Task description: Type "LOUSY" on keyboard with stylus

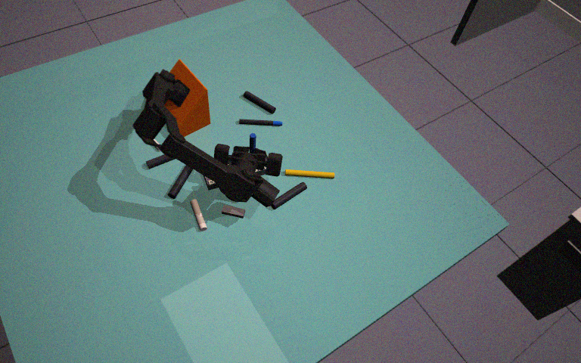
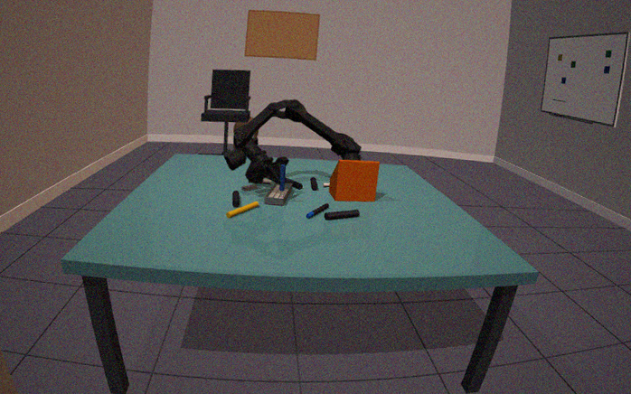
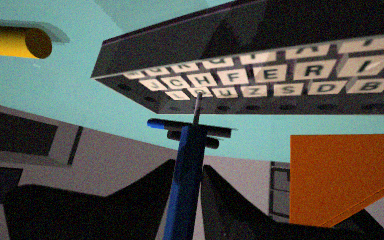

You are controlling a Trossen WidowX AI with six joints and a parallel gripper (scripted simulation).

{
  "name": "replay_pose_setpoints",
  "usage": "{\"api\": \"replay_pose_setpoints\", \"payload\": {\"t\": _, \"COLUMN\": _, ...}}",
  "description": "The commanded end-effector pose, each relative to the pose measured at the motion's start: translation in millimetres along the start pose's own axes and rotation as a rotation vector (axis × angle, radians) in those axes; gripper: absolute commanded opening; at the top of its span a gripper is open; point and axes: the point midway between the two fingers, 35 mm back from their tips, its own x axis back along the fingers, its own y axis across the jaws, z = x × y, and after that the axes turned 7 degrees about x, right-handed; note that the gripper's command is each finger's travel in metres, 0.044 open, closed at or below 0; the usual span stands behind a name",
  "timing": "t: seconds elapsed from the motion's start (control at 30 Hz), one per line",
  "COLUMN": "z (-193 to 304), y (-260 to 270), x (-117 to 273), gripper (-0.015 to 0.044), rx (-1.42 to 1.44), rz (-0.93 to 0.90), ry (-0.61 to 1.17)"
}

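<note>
My gripper [image 3: 188,168] is shut on the blue stylus [image 1: 253,142] [image 2: 282,176] [image 3: 184,200]. The stylus stands close to upright, with its thin grey tip pointing down at the keyboard [image 1: 210,184] [image 2: 275,201] [image 3: 240,106]. In the wrist view the tip is over the O key [image 3: 200,93], between the L key [image 3: 177,95] and the U key [image 3: 223,92], and covers part of its letter. It appears to touch the key; how far the key is pressed cannot be told. The arm hides most of the keyboard in the top view.
A yellow cylinder [image 1: 309,174] [image 2: 242,210] [image 3: 17,43] lies beside the keyboard. An orange block [image 1: 194,107] [image 2: 356,180] [image 3: 335,175] stands near the arm's base. A blue-tipped black pen [image 1: 256,122] [image 2: 317,211], several dark cylinders, a pinkish marker [image 1: 198,214] and a grey block [image 1: 233,211] lie around.
</note>
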Motion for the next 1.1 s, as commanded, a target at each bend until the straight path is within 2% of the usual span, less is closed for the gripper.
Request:
{"api": "replay_pose_setpoints", "payload": {"t": 0.0, "z": -2, "y": 0, "x": -1, "gripper": 0.0081, "rx": 0.006, "rz": 0.002, "ry": -0.004}}
{"api": "replay_pose_setpoints", "payload": {"t": 0.37, "z": 0, "y": 0, "x": 0, "gripper": 0.0081, "rx": 0.006, "rz": 0.002, "ry": -0.004}}
{"api": "replay_pose_setpoints", "payload": {"t": 0.63, "z": 33, "y": 3, "x": 17, "gripper": 0.0081, "rx": 0.007, "rz": 0.002, "ry": -0.002}}
{"api": "replay_pose_setpoints", "payload": {"t": 0.87, "z": 29, "y": 2, "x": 15, "gripper": 0.0085, "rx": 0.012, "rz": 0.005, "ry": -0.005}}
{"api": "replay_pose_setpoints", "payload": {"t": 0.97, "z": 29, "y": 2, "x": 15, "gripper": 0.0065, "rx": 0.012, "rz": 0.005, "ry": -0.005}}
{"api": "replay_pose_setpoints", "payload": {"t": 1.07, "z": 29, "y": -2, "x": 19, "gripper": 0.0, "rx": 0.011, "rz": 0.004, "ry": -0.005}}
